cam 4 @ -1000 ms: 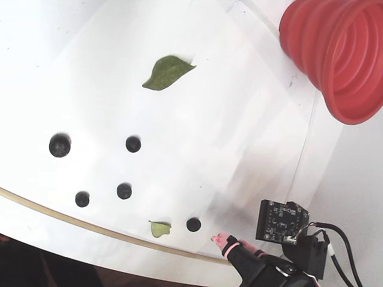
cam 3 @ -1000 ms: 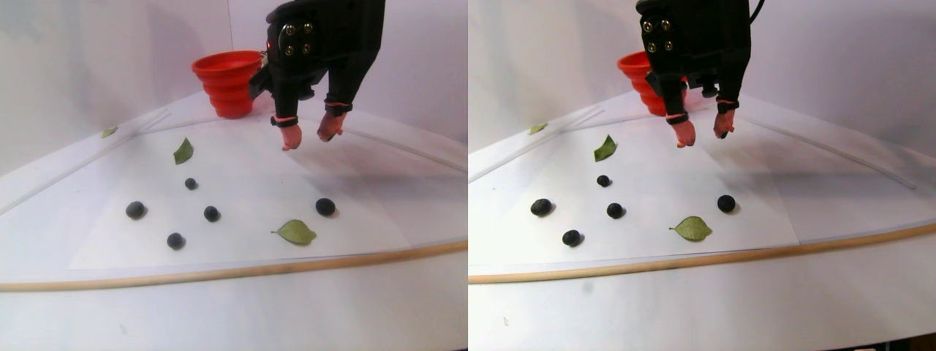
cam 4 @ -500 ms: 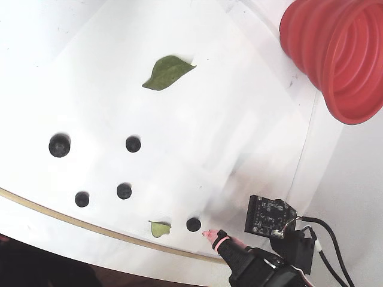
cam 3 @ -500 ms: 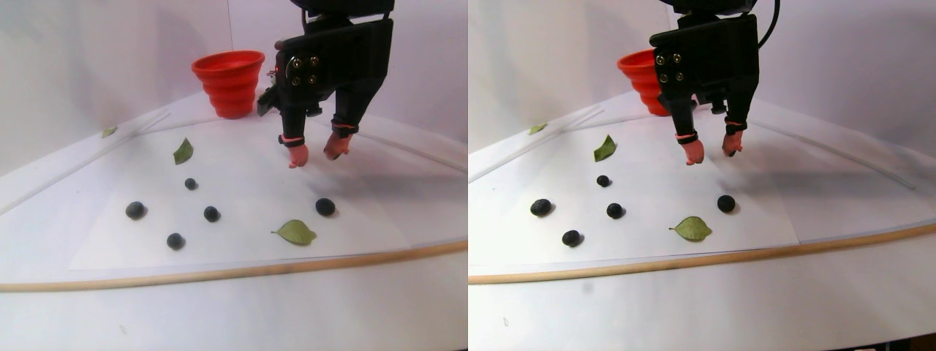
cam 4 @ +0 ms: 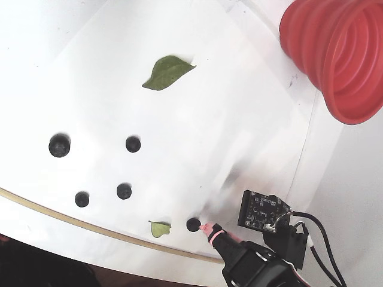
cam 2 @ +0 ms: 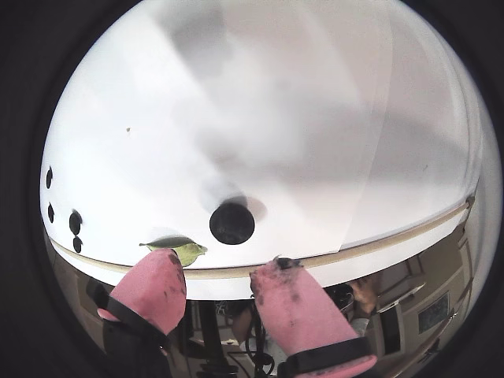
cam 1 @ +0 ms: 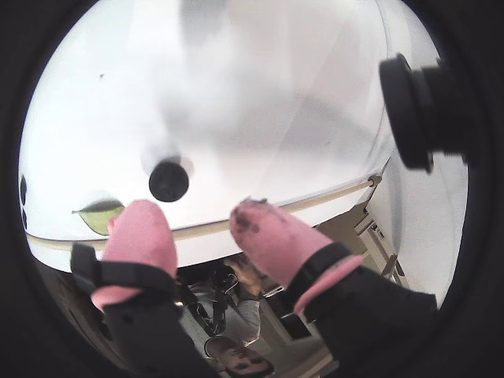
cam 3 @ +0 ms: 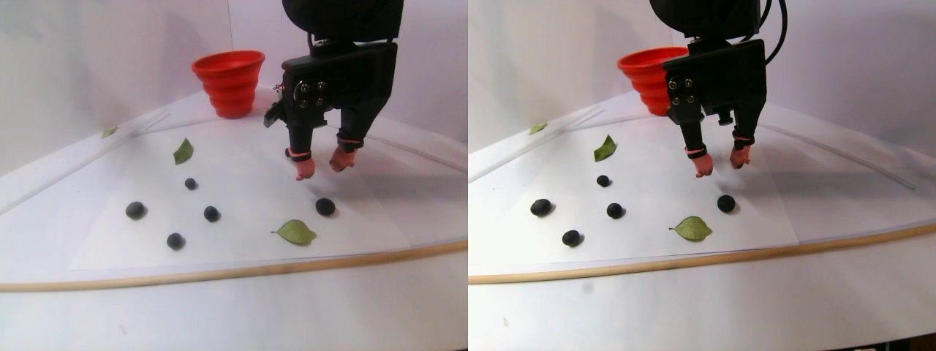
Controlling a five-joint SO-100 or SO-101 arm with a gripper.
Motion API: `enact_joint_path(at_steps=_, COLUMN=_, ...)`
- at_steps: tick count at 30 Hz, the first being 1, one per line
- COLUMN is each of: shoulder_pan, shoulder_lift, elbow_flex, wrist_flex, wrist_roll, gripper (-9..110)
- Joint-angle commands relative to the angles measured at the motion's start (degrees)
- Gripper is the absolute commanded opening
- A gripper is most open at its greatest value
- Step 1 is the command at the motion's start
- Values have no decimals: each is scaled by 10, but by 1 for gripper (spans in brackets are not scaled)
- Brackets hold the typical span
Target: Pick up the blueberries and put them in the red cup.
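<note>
Pink-tipped jaws lowered, apart, nearer lone blueberry (cam 3: 325,207)

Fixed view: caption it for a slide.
Open tool beside one blueberry; red cup at top right.

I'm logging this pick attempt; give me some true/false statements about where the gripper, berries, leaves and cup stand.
1. The gripper is open and holds nothing. True.
2. Five blueberries lie on the table. True.
3. The red cup lies tipped over. False: it stands upright.
4. The gripper hangs over the leftmost berry in the stereo pair view. False: it is near the rightmost blueberry.
5. A green leaf lies beside that berry. True.
</note>
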Motion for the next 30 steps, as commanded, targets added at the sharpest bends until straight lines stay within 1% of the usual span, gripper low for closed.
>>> enact_joint_path(at_steps=1, shoulder_pan=29, shoulder_lift=-8, elbow_flex=2, wrist_flex=-5, wrist_roll=-5, gripper=17)
enact_joint_path(at_steps=17, shoulder_pan=24, shoulder_lift=-98, elbow_flex=2, wrist_flex=-73, wrist_roll=-6, gripper=20)
enact_joint_path(at_steps=30, shoulder_pan=18, shoulder_lift=-147, elbow_flex=-31, wrist_flex=-99, wrist_roll=7, gripper=20)
